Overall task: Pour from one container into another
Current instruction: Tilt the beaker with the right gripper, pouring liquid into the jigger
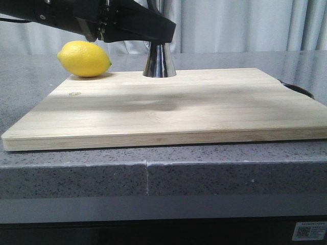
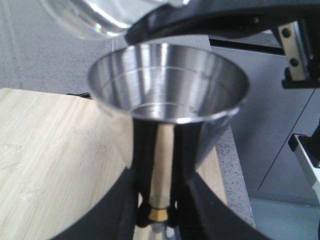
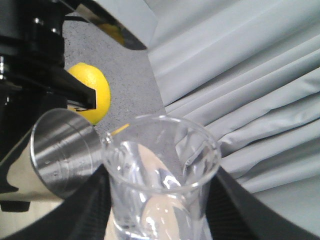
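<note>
Jigger (image 1: 159, 61) of shiny steel is held in the air above the wooden cutting board (image 1: 168, 109), with the left gripper (image 2: 157, 220) clamped around its narrow gold-banded waist. Held tilted in the right gripper (image 3: 155, 220), the clear glass beaker (image 3: 160, 185) has its lip just beside the jigger's open rim. A yellow lemon (image 1: 84, 58) rests on the board's far left corner.
</note>
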You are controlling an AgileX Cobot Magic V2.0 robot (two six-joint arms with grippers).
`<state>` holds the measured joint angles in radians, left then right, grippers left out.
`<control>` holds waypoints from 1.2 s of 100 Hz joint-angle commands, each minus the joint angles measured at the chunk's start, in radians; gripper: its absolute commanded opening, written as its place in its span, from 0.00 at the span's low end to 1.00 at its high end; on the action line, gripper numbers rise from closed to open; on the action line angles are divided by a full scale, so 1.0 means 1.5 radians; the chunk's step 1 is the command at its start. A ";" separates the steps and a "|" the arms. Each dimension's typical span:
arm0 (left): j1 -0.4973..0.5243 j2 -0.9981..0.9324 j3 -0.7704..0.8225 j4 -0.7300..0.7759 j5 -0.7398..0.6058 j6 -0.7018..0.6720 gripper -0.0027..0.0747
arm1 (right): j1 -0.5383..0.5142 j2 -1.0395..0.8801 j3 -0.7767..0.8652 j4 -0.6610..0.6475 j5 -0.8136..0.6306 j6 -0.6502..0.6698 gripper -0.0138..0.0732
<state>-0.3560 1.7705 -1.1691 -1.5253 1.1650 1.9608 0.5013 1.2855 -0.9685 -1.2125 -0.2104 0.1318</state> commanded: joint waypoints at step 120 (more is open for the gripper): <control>-0.008 -0.036 -0.019 -0.047 0.070 -0.008 0.13 | 0.000 -0.017 -0.060 -0.079 0.007 0.000 0.43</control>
<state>-0.3560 1.7705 -1.1691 -1.5253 1.1650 1.9601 0.5015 1.2855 -1.0202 -1.3305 -0.1850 0.1318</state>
